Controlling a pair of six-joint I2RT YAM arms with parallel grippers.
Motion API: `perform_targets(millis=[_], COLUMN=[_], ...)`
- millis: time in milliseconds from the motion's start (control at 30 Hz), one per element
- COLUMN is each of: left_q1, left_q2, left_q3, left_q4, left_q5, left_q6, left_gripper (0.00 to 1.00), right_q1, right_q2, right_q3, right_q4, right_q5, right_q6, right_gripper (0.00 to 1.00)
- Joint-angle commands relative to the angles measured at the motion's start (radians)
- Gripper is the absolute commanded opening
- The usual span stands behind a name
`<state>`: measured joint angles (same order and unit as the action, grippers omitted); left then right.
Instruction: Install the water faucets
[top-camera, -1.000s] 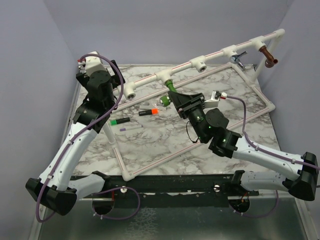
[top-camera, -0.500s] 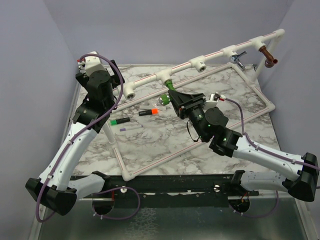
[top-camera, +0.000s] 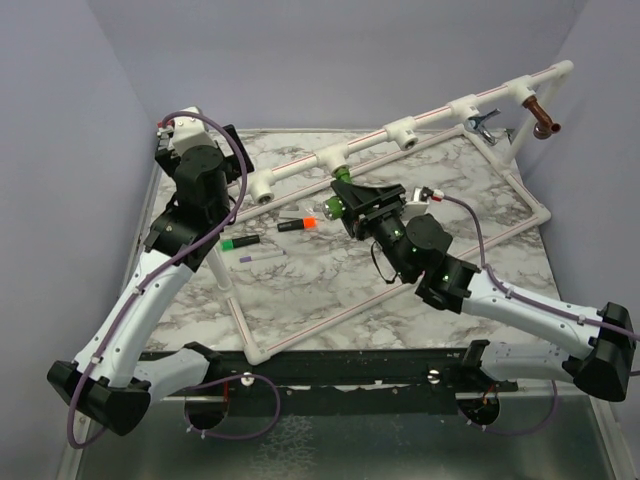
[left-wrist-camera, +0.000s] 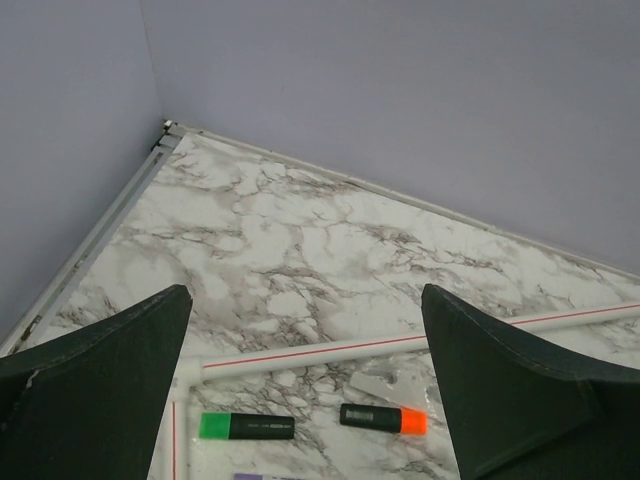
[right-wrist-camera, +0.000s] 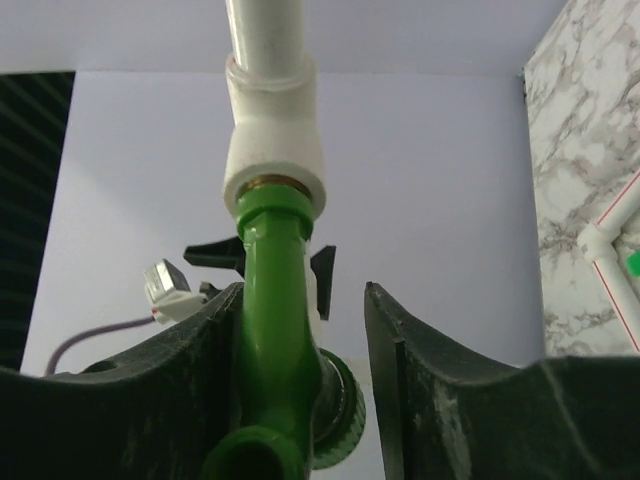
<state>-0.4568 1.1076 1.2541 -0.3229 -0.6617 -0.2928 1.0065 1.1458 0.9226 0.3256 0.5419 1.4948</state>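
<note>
Right pincer (right-wrist-camera: 303, 292) has its jaws parted around the green faucet (right-wrist-camera: 268, 300) and is not clamped on it. On my wrist view one finger (right-wrist-camera: 150, 380) lies against the left side of the faucet's stem. The other finger (right-wrist-camera: 450, 400) stands clear of it, with a plain gap of wall showing between.

The faucet is bright green, glossy plastic. A straight round stem runs up past the fingertips, and a ribbed green knob (right-wrist-camera: 338, 420) sits low down between the fingers. The round mouth of the spout faces my camera at the bottom of the view. Just beyond the tips, the stem's top sits in a white tee fitting (right-wrist-camera: 273, 150), and a thin brass ring (right-wrist-camera: 270, 185) shows at the joint.

From above, that tee belongs to a long white pipe rail (top-camera: 440, 108) running away to the pincer's right. Well along the rail hangs the chrome faucet (top-camera: 483, 122), shiny with a bent spout. The copper-brown faucet (top-camera: 541, 118) is at the rail's far end.

Left pincer (left-wrist-camera: 305, 295) is spread wide with nothing between its fingers, well apart from the green faucet. Below it on the marble table (left-wrist-camera: 290, 250) lie a green-capped marker (left-wrist-camera: 245, 427) and an orange-capped marker (left-wrist-camera: 382, 418).
</note>
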Motion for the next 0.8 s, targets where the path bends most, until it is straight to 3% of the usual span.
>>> perform_targets(millis=[0,233,533,767], left_q1=[-0.054,-0.054,-0.054,-0.054], left_q2=[0.031,0.032,0.036,0.038], left_q3=[-0.096,-0.099,-0.096,-0.094], left_q4=[-0.370,-0.370,-0.370,-0.370], left_q5=[0.187,0.184,0.177,0.175], left_q6=[0.026,0.024,0.027,0.029], left_gripper=[0.99,0.99,0.99,0.99], right_q1=[0.002,0.003,0.002,0.002], right_q2=[-0.012,-0.081,-0.162,-0.271], right_q3=[-0.056,-0.110,-0.156,-0.176], right_q4=[0.067,0.079,0.076,-0.026], right_q5=[-0.055,-0.042,-0.043,0.009], right_q6=[0.041,-0.039,-0.136,-0.292], right_gripper=[0.58,0.72,0.73,0.73])
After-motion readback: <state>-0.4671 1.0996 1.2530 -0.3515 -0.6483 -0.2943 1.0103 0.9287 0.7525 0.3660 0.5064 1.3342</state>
